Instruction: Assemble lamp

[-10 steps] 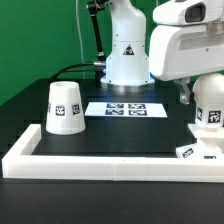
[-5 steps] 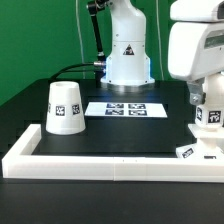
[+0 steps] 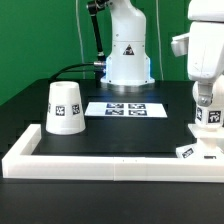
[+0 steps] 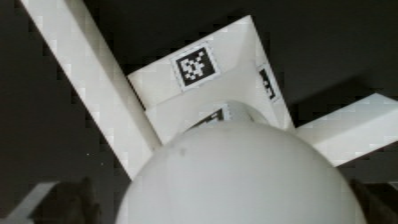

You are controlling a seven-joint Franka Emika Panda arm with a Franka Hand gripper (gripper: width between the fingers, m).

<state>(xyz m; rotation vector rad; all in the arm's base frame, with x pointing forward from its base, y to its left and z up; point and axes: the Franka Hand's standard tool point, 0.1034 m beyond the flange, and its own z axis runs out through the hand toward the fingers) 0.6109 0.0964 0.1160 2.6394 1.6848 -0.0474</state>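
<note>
The white round bulb [image 3: 212, 116] stands upright at the exterior view's right, over the flat angular lamp base [image 3: 192, 151], whose tagged corner shows below it. My gripper [image 3: 207, 99] comes down from above and is open around the bulb. In the wrist view the bulb [image 4: 231, 170] fills the space between the dark fingers [image 4: 29, 206], with the tagged base [image 4: 199, 68] beneath it. Whether the bulb touches the base I cannot tell. The tapered shade [image 3: 63, 107] stands apart at the exterior view's left.
The marker board [image 3: 125, 108] lies at the middle back, in front of the robot's pedestal [image 3: 128, 55]. A white raised border [image 3: 100, 160] runs along the front and left of the black mat.
My gripper has turned at the wrist. The shade has not moved.
</note>
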